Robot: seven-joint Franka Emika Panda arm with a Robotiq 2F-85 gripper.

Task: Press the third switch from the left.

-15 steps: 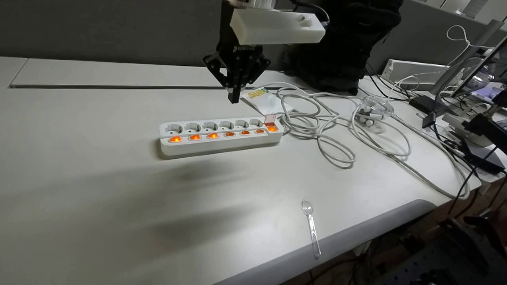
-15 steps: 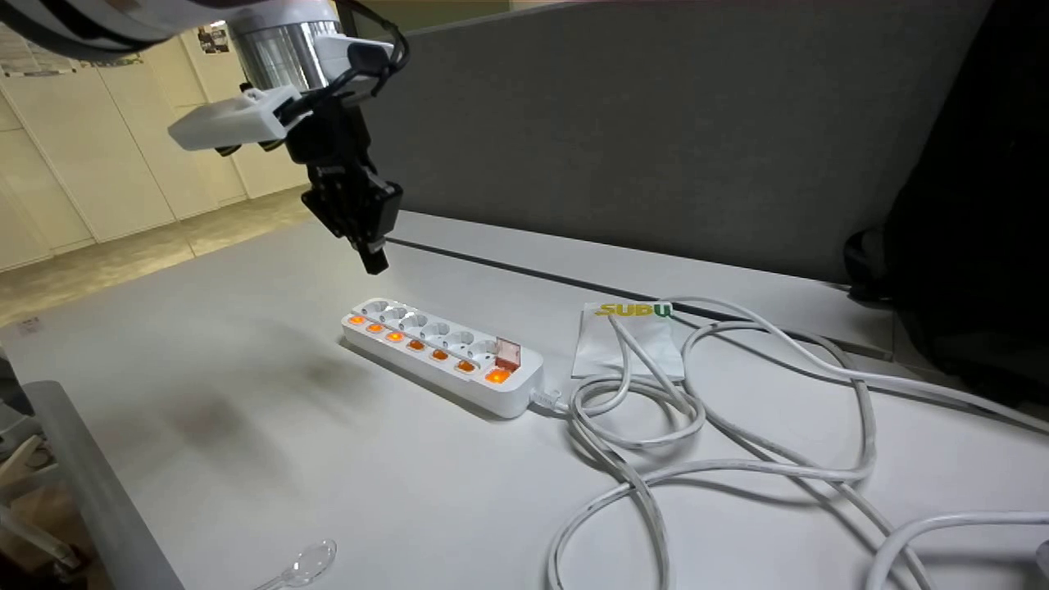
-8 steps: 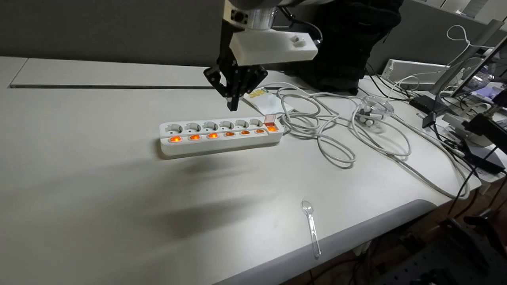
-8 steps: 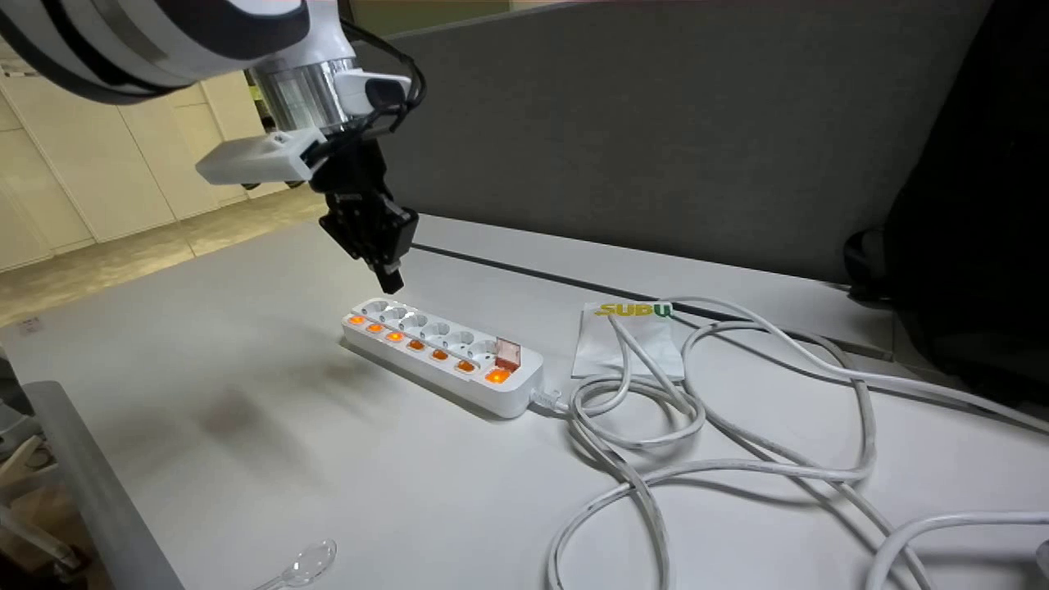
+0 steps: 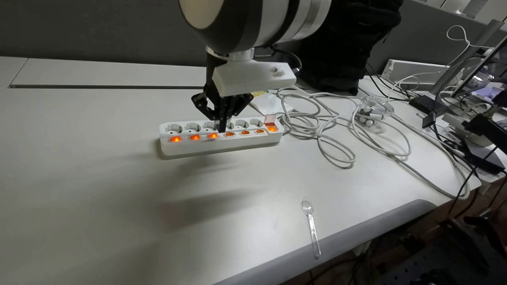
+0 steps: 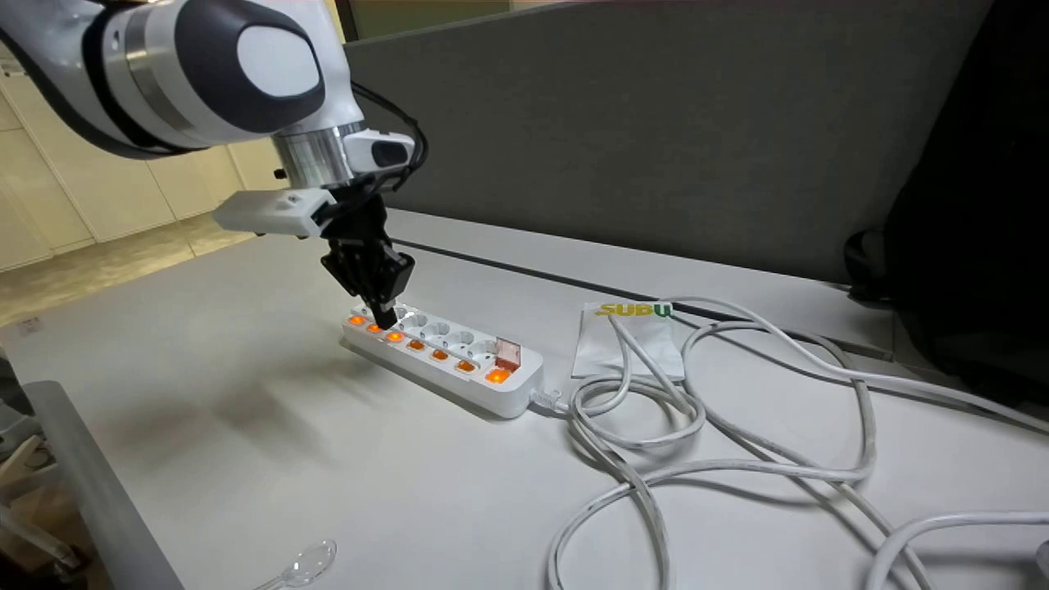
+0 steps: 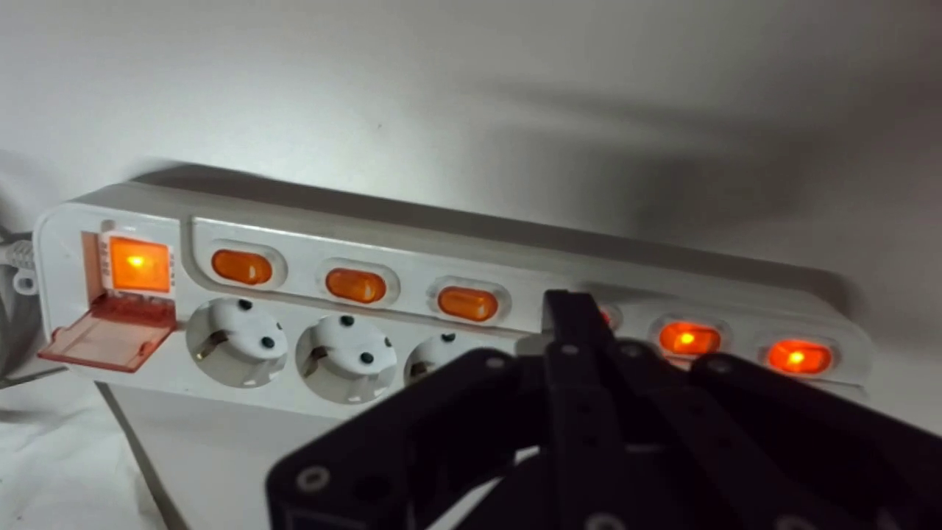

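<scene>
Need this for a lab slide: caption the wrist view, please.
Closed end effector over the white power strip, hiding most of the third switch from the right.

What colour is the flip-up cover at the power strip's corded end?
See-through pinkish red; the cover shows best in the wrist view.

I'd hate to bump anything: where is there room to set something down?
Bare table: between the power strip and the spoon, and past the strip's cordless end. Crowded: its other end, by coiled cord and paper, and over its middle, by the gripper.
</scene>
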